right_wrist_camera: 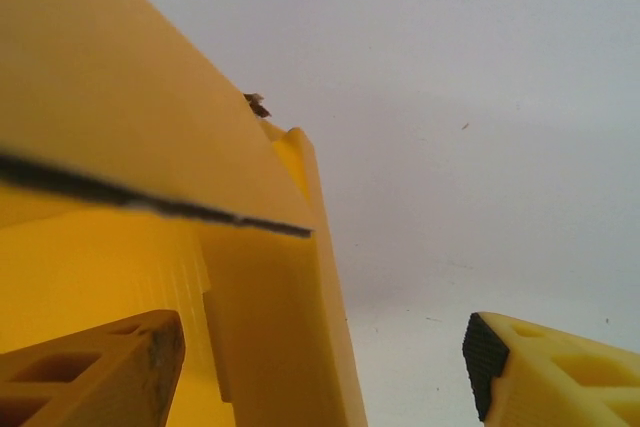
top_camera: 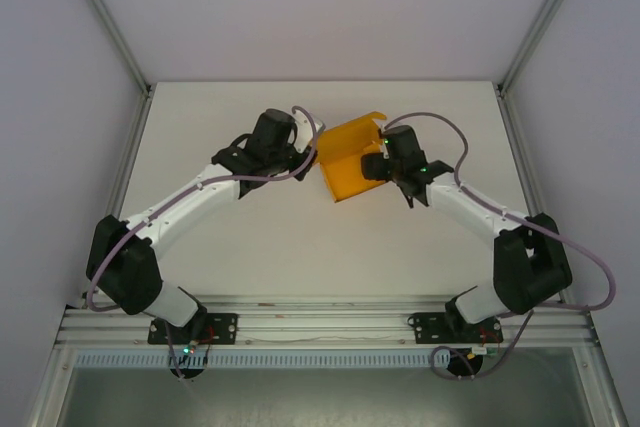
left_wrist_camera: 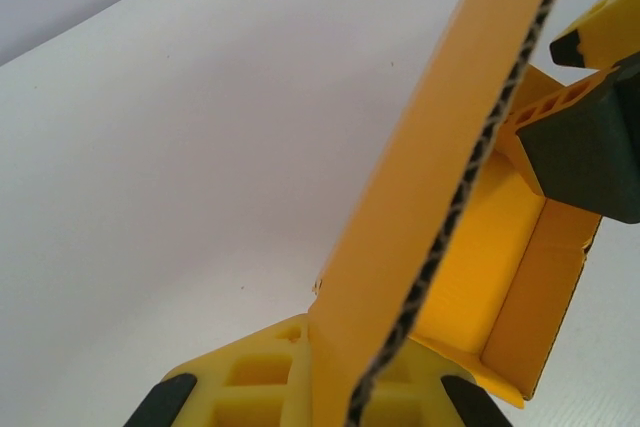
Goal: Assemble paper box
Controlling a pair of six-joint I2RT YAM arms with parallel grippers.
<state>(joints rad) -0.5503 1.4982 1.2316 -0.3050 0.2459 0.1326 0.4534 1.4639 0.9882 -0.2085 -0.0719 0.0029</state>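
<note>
Overhead, the orange paper box sits half-folded on the white counter, upper centre of the frame, between both arms. The left fingers pinch its upright corrugated flap tightly. The right fingers stand wide apart, one beside a box wall. The card looks light and stiff yet creasable, best held by flap edges near folds.

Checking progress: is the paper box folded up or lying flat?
Partly folded: the paper box has raised walls around an open inside, with one flap standing up.
</note>
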